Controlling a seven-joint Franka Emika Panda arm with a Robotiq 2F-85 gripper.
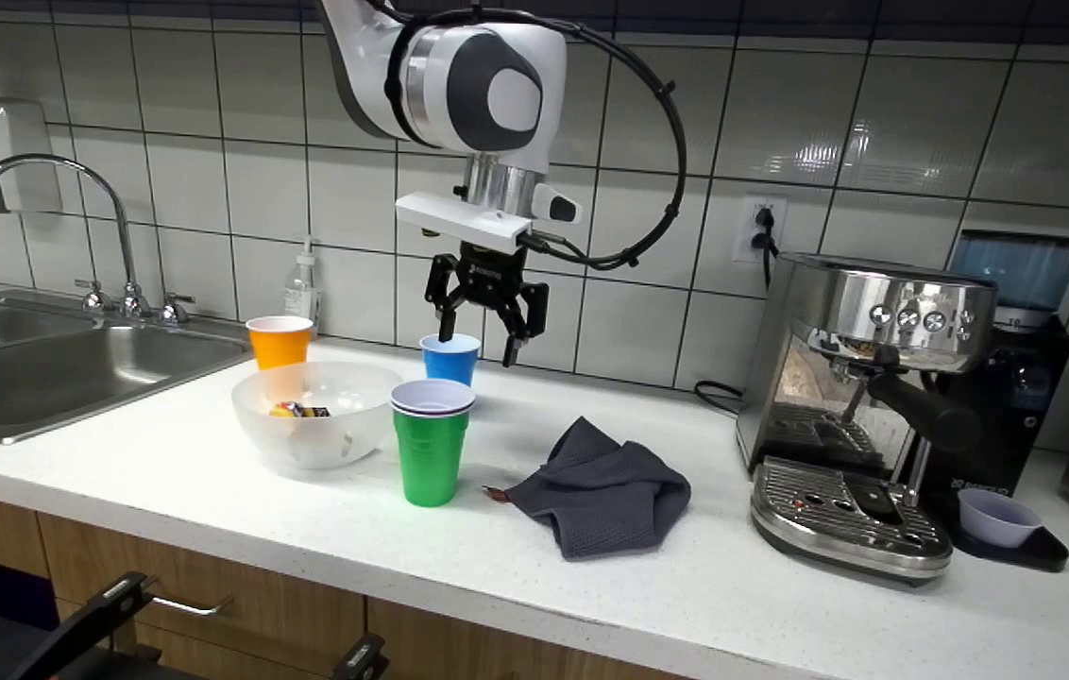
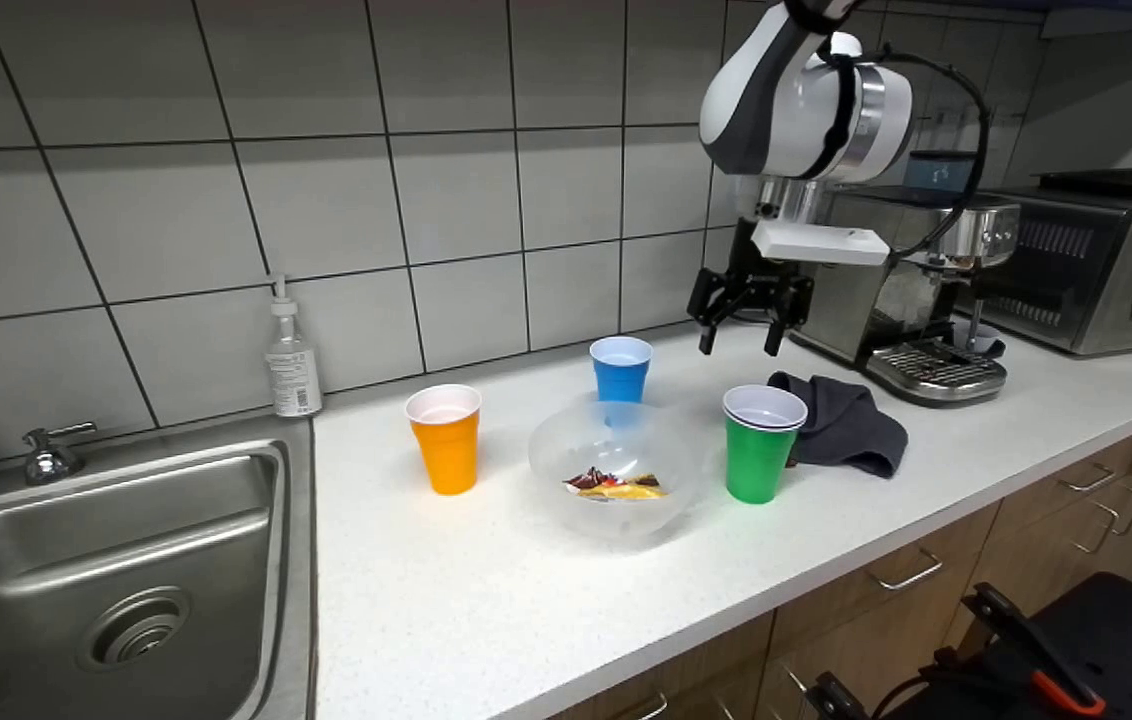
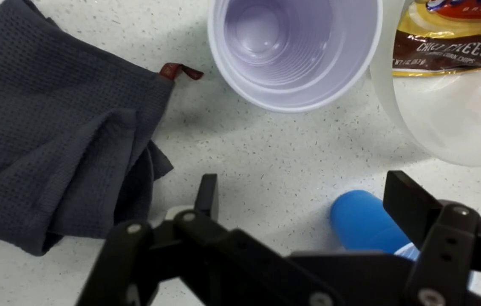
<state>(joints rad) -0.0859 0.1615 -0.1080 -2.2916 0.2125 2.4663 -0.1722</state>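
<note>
My gripper hangs above the counter with its black fingers spread wide and nothing between them. In the wrist view, a blue cup stands below, near one finger and partly hidden by the gripper. A green cup stands closer to the counter's front edge; its doubled pale rim suggests a stack. Beside it sits a frosted bowl with shiny snack packets inside. An orange cup stands past the bowl toward the sink. A crumpled dark grey cloth lies on the green cup's other side.
A steel espresso machine stands beyond the cloth, with a black grinder behind it. The sink and a soap bottle are at the opposite end. A tiled wall backs the counter.
</note>
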